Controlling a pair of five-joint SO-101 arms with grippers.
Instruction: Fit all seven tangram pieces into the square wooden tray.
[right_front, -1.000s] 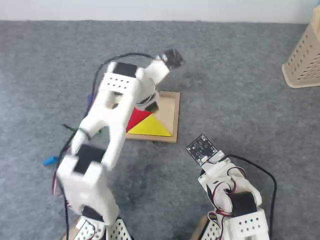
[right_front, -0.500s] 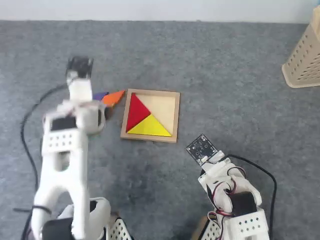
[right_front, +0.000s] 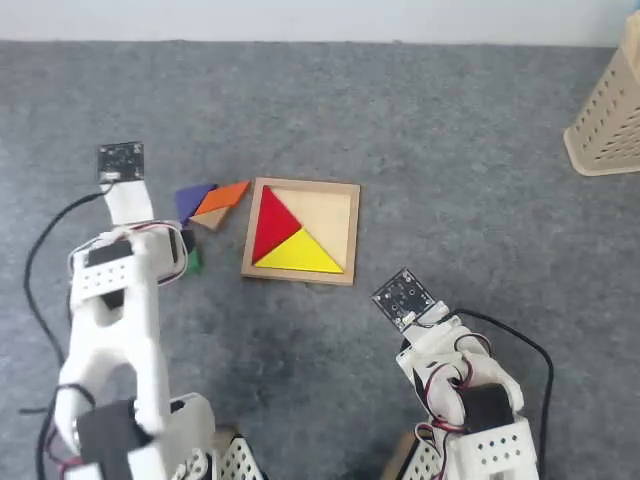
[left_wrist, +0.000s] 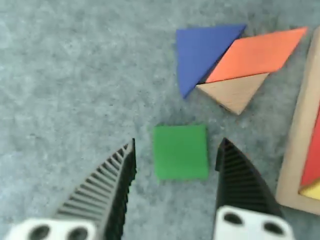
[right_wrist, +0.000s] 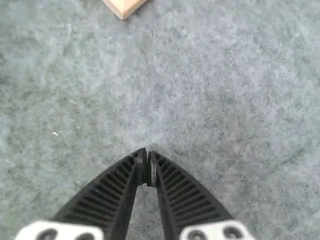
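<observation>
Nearest the front, finds the right gripper (right_wrist: 145, 161) pinched shut on nothing above the grey carpet (right_wrist: 240, 90), with a corner of the square wooden tray (right_wrist: 122, 6) farther off. Beyond, on the left, shows the left gripper (left_wrist: 177, 147) spread wide, one finger either side of the green square (left_wrist: 180, 152). Farther still, places the blue triangle (left_wrist: 202, 52), orange parallelogram (left_wrist: 255, 55) and plain wood triangle (left_wrist: 234, 91) touching beside the tray, which holds the red triangle (right_front: 272, 222) and yellow triangle (right_front: 300, 255).

tray (right_front: 305, 185): bare wood | carpet (right_front: 450, 150): fuzzy cloth | green square (left_wrist: 180, 151): matt, smooth
</observation>
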